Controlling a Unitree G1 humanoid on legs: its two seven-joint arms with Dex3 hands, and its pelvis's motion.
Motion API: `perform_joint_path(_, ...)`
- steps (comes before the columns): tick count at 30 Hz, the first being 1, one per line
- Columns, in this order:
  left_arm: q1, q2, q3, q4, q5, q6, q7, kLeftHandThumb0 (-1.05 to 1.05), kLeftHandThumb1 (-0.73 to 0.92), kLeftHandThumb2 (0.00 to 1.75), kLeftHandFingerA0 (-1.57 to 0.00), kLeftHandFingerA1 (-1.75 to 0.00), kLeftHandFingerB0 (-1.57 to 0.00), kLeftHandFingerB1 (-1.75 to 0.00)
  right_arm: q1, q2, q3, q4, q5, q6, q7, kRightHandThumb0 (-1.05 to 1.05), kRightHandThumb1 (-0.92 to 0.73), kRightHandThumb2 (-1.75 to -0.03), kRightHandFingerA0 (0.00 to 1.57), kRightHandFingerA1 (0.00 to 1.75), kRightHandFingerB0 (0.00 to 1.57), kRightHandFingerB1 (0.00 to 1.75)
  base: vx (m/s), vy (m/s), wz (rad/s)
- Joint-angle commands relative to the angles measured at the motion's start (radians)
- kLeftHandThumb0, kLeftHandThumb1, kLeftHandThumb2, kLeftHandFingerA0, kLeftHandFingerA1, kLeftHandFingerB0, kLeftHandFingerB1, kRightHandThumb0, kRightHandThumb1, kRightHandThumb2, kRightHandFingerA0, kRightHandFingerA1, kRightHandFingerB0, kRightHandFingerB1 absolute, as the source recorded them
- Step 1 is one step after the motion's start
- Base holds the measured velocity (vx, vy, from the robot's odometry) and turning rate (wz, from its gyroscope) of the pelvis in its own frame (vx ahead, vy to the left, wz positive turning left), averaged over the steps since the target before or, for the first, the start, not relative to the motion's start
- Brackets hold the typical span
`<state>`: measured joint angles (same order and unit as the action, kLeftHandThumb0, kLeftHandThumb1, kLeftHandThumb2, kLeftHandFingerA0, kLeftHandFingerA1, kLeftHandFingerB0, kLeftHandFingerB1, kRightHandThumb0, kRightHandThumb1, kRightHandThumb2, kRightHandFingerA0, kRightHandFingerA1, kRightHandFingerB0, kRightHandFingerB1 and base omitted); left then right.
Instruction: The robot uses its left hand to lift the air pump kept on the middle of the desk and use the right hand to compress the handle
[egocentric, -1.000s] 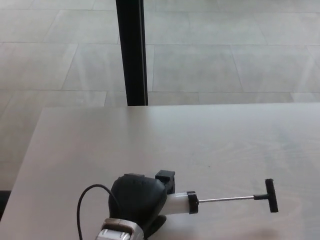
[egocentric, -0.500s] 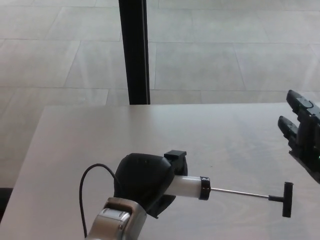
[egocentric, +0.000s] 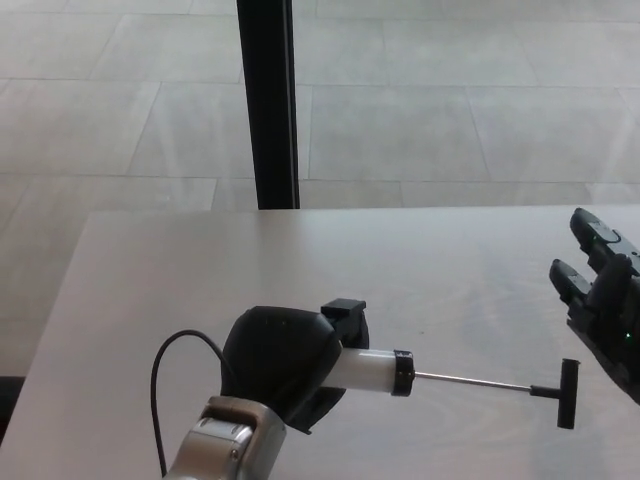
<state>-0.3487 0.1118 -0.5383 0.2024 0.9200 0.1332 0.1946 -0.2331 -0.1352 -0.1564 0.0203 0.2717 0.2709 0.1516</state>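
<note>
Two black hands show over a pale, smooth desk (egocentric: 200, 270) with a faint sheen. The left hand (egocentric: 280, 362), a rounded matte shell on a silver-grey wrist, is wrapped around the pump (egocentric: 375, 371) and grips its body, covering most of it. What shows of the pump is a short white cylinder ending in a black collar, a thin bright metal rod running out toward the right, and a small black T-shaped handle (egocentric: 567, 393) at the rod's end, the bar standing roughly upright. A black blocky part of the left hand juts out just above the pump. The pump is held clear of the desk; it lies level, low in the picture near the middle of the desk's near side.

The right hand (egocentric: 600, 300) comes in at the right edge, cut off by it, thick segmented fingers (egocentric: 592, 228) spread apart and holding nothing. It sits just above and beside the handle, not touching.

A thin black cable (egocentric: 160, 390) loops out from the left wrist and runs off the bottom edge. Beyond the desk lies a floor (egocentric: 450, 100) of large pale grey tiles, and a dark upright post (egocentric: 268, 100) stands behind the desk's far edge.
</note>
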Motion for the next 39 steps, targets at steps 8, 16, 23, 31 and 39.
perform_joint_path(8,-0.029,0.043,0.054,-0.015,-0.029,-0.022,-0.006,-0.18,0.56,1.15,-1.24,-1.46,-0.91,-1.22,0.030,-0.102,-0.047,-0.014,-0.008,-0.004,0.045,-1.04,-0.91,-1.35,0.00,0.10,0.00,0.00,0.00,0.000,0.00)
perform_joint_path(16,-0.080,0.028,0.082,-0.004,-0.050,-0.020,0.004,-0.19,0.55,1.14,-1.22,-1.42,-0.92,-1.19,0.047,-0.048,-0.010,-0.022,-0.019,-0.021,0.024,-1.05,-0.92,-1.35,0.00,0.10,0.00,0.00,0.00,0.000,0.00)
perform_joint_path(23,-0.098,0.004,0.095,0.020,-0.060,-0.022,0.029,-0.18,0.52,1.14,-1.20,-1.39,-0.91,-1.16,0.020,-0.010,0.013,-0.022,-0.029,-0.005,0.002,-1.05,-0.92,-1.35,0.00,0.11,0.00,0.00,0.00,0.000,0.00)
perform_joint_path(31,-0.117,0.002,0.103,0.036,-0.050,-0.001,0.027,-0.21,0.50,1.15,-1.23,-1.42,-0.94,-1.23,-0.001,-0.008,0.034,-0.020,-0.049,0.024,-0.007,-1.03,-0.92,-1.35,0.00,0.10,0.00,0.00,0.00,0.000,0.00)
perform_joint_path(39,-0.107,0.002,0.106,0.046,-0.069,-0.016,0.037,-0.25,0.53,1.14,-1.22,-1.41,-0.93,-1.21,-0.050,-0.026,0.023,-0.006,-0.048,0.045,-0.003,-1.04,-0.92,-1.35,0.00,0.08,0.00,0.00,0.00,0.000,0.00)
